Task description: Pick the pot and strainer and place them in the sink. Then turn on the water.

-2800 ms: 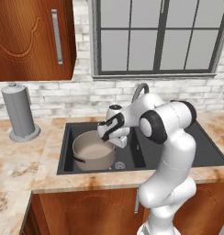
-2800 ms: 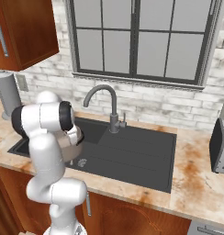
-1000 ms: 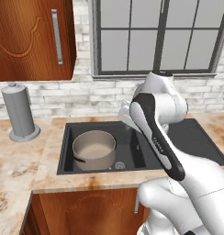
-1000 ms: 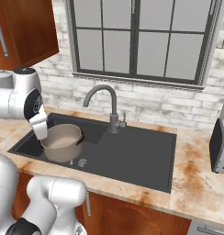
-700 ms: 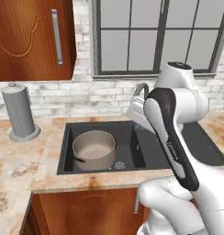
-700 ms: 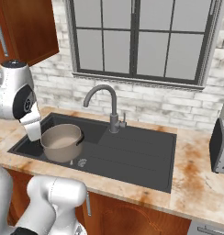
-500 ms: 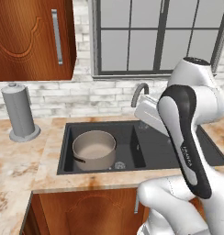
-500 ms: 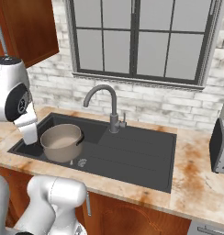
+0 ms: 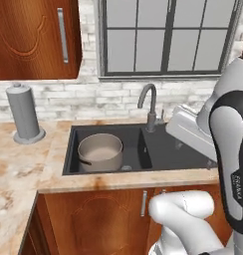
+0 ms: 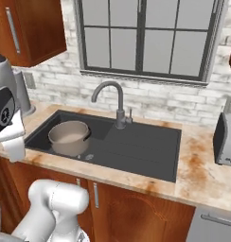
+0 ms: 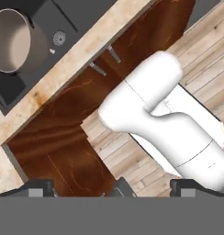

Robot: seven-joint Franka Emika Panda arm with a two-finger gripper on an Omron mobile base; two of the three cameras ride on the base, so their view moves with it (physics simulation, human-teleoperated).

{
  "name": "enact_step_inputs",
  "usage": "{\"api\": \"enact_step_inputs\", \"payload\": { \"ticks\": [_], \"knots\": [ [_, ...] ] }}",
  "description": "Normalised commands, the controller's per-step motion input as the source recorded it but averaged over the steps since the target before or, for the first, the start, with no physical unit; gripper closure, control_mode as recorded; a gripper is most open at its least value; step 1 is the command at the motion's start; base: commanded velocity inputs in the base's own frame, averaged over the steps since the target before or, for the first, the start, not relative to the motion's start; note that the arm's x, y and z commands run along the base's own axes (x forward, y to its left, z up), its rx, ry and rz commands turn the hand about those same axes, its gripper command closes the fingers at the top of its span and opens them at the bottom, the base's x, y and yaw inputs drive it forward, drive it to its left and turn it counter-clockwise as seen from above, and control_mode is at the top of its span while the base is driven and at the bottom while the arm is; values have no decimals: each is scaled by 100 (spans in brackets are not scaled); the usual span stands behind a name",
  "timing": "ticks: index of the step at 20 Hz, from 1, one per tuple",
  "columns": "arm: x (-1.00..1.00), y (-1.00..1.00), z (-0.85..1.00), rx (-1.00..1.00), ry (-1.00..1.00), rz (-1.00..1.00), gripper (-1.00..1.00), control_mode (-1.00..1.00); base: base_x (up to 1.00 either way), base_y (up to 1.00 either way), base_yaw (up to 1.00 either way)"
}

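A tall grey cylinder canister (image 9: pixel 25 113) stands upright on the marbled counter (image 9: pixel 24 164), well left of the basin, with a wooden wall cabinet (image 9: pixel 36 37) hanging above it. A grid window (image 10: pixel 148 35) sits in the pale brick wall, and a silver toaster (image 10: pixel 226 139) rests at the counter's far right. Below the countertop run brown cabinet doors (image 11: pixel 63 142) over a light wood-plank floor (image 11: pixel 210 41).

The pot (image 9: pixel 100 151) fills most of the left basin of the sink (image 9: pixel 168 154), leaving a stretch of dark floor open to its right and the drain just in front. The right basin lies bare, with open room above it. The curved tap (image 9: pixel 148 102) stands at the back rim between the basins, arching over the divide. On the tabletop (image 9: pixel 24 164) left of the sink, a tall grey canister (image 9: pixel 24 112) stands well apart from the pot. A toaster (image 10: pixel 226 139) sits far right. The pincer (image 11: pixel 111 190), spread wide, hangs out over the cabinet fronts (image 11: pixel 63 142) and floor.
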Motion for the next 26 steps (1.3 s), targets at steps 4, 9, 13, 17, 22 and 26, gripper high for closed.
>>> {"api": "enact_step_inputs", "payload": {
  "ticks": [4, 9, 13, 17, 22, 26],
  "knots": [
    [0, 0, 0, 0, 0, 0, -100, 100, -96, -19, 0],
    [0, 0, 0, 0, 0, 0, -100, 100, -60, -51, -2],
    [0, 0, 0, 0, 0, 0, -100, 100, -23, -80, -26],
    [0, 0, 0, 0, 0, 0, -100, 100, 0, -92, -56],
    [0, 0, 0, 0, 0, 0, -100, 100, 0, -61, -80],
    [0, 0, 0, 0, 0, 0, -100, 100, 0, -20, -89]
  ]
}}
